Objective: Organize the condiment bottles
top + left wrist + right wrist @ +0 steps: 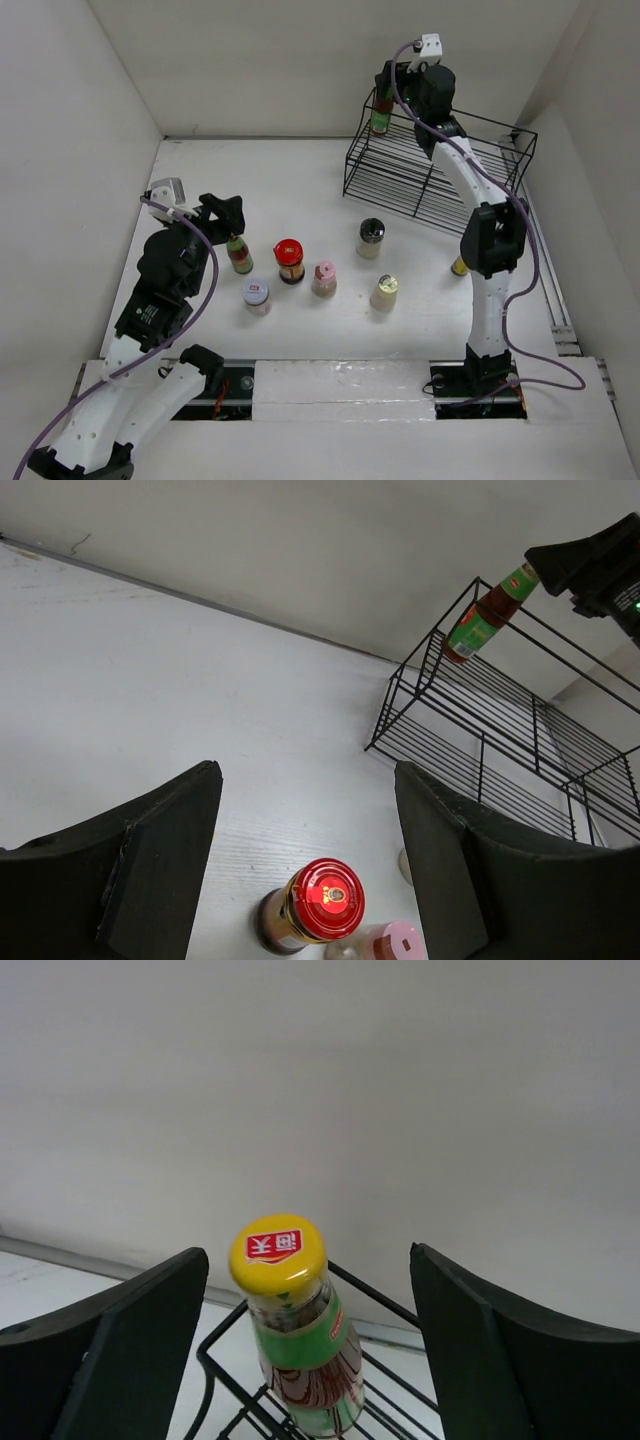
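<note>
Right wrist view: the right claw (308, 1260), spread wide, flanks a slim yellow-capped sauce bottle (300, 1360) at the corner of the black wire rack (430, 185). Clipping it on withdrawal could topple it off.

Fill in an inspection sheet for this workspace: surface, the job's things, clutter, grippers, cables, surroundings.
Surface: white table, no spills seen.
Job's things: one sauce bottle at the top corner of the rack; second sauce bottle, white-lidded jar, red-lidded jar, pink shaker, grey shaker and cream shaker upright on the table; small yellow bottle partly hidden behind the right arm.
Clutter: nothing seen.
Grippers: left gripper open, holding nothing; right gripper open either side of the rack's sauce bottle, not touching.
Cables: a purple cable along each arm.
Surroundings: white walls on three sides.
</note>
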Available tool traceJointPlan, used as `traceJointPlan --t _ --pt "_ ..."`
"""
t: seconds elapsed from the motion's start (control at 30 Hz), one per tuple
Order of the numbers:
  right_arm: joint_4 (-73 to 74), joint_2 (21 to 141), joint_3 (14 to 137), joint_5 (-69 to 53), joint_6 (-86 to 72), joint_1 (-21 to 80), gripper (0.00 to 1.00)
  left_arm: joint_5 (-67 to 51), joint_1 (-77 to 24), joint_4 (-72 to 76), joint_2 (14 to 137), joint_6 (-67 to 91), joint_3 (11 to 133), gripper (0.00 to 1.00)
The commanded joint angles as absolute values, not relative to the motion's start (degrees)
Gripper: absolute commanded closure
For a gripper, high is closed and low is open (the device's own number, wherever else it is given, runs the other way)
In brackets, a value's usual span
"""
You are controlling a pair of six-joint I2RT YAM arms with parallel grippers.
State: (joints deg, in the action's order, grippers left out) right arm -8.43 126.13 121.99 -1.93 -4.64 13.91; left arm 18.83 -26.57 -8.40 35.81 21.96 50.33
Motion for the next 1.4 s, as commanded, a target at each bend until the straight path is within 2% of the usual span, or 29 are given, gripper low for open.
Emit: traceJointPlan --t 0.0,0.13,0.17,0.2,0.23,0.27,0.3,0.37,0.43,0.53,0.57,0.63,0.7,0.97,1.27,1.37 --pt "-14.1 116.3 121.5 -1.8 -2.5 15.4 0.11 18.6 -26.6 -5.6 35.4 21.8 50.2 0.34" --pt "-14.1 107.5 113.9 -2.7 -0.3 17.6 0.1 20.3 -26.6 -6.2 34.4 22.3 50.2 0.34" --pt "-14.1 105.8 111.6 -3.5 0.3 18.3 0.16 20.8 -26.6 -6.2 34.4 22.8 50.2 0.34" --pt "-14.9 104.2 108.9 -6.0 0.4 19.0 0.25 22.2 -26.6 -6.2 33.8 22.9 50.2 0.34" --pt "-15.6 102.8 106.1 -8.2 0.4 20.9 0.51 22.9 -26.6 -6.2 33.3 23.4 50.2 0.34" --pt "-16.3 100.7 100.8 -10.5 0.4 22.0 0.71 23.7 -26.6 -6.2 33.3 23.4 50.2 0.34" --pt "-17.0 100.0 98.3 -12.6 0.4 23.5 0.83 24.3 -26.6 -6.2 33.3 24.1 50.2 0.34" --pt "-17.6 99.5 92.2 -18.4 0.4 29.0 0.95 26.2 -26.6 -6.2 32.6 24.9 49.7 0.34" --pt "-19.2 99.5 88.7 -21.2 0.4 33.2 0.95 27.7 -26.6 -6.8 32.1 24.9 49.7 0.34" --pt "-19.9 101.9 85.8 -24.8 1.8 39.9 0.64 28.5 -26.6 -7.6 31.5 25.5 49.7 0.34" --pt "-19.9 102.6 85.8 -27.2 1.8 42.1 0.44 28.5 -26.6 -7.6 30.9 25.5 49.7 0.34" --pt "-19.3 104.8 85.8 -28.8 2.5 43.9 0.32 28.5 -26.6 -7.0 30.8 25.5 49.1 0.34" --pt "-18.8 106.3 85.8 -30.1 3.3 46.1 0.24 29.7 -26.6 -7.7 29.8 26.0 49.1 0.34" --pt "-18.3 115.9 91.1 -33.2 4.3 51.2 0.19 30.2 -26.6 -7.0 28.4 26.0 48.4 0.34" --pt "-19.2 125.1 101.5 -35.1 3.1 52.8 0.19 29.6 -26.6 -7.0 29.0 26.0 49.0 0.34" --pt "-20.6 128.0 104.1 -34.5 1.7 52.8 0.24 29.6 -26.6 -7.0 29.0 26.0 49.0 0.34"
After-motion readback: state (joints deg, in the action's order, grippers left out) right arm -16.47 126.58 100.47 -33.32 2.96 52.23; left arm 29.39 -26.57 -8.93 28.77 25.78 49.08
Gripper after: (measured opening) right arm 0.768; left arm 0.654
